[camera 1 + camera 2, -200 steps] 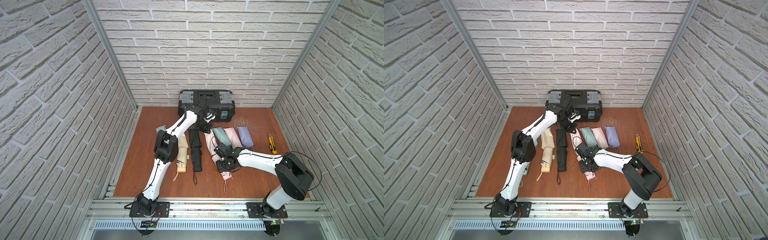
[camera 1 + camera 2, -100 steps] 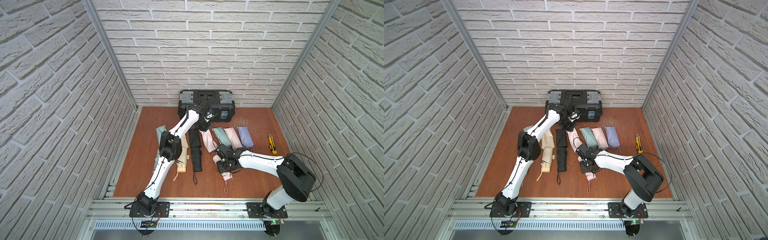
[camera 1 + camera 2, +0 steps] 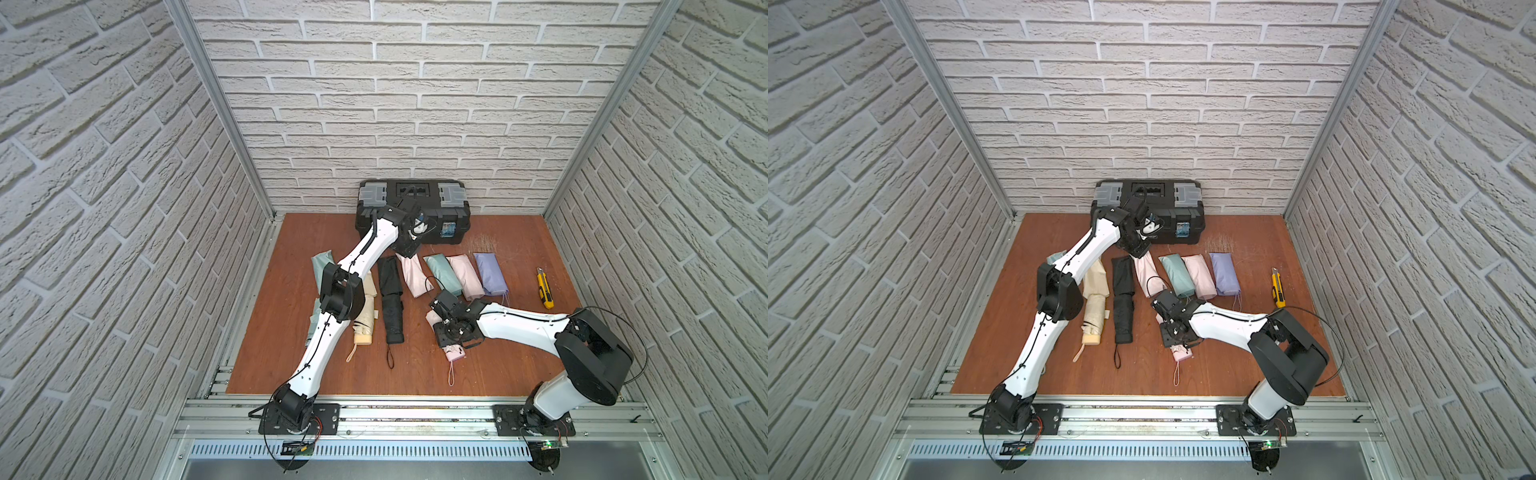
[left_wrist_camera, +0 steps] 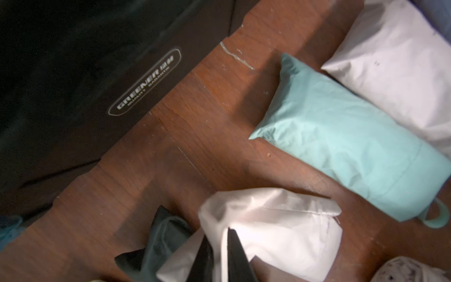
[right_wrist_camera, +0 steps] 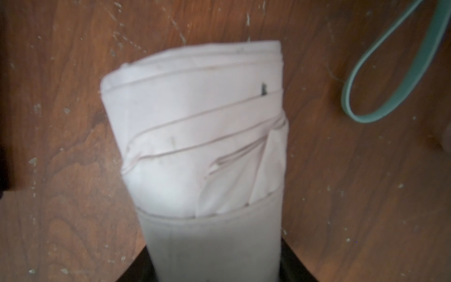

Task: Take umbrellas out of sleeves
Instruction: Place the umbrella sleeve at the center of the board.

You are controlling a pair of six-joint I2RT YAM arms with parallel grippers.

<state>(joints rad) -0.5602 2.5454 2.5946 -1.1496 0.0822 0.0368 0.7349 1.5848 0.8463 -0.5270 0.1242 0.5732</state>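
Pink sleeve [image 3: 413, 276] near surface's [image 3: 498, 365] back edge in both top views, left gripper [image 3: 409, 250] at its far end, right gripper [image 3: 449, 334] clamped on pink umbrella [image 3: 455, 354] mid-surface, left wrist view, jaws slightly parted around sleeve fold, right wrist view, umbrella held.

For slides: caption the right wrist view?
Right tool gripping the bare pink umbrella by its handle; mint wrist loop nearby.

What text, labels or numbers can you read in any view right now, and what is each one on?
"GREENER": white letters in an oval label on the black toolbox, left wrist view.
Smaller line beneath it, and marks after it: too blurred to read.
Blue sticker on the toolbox front, in both top views: too small to read.
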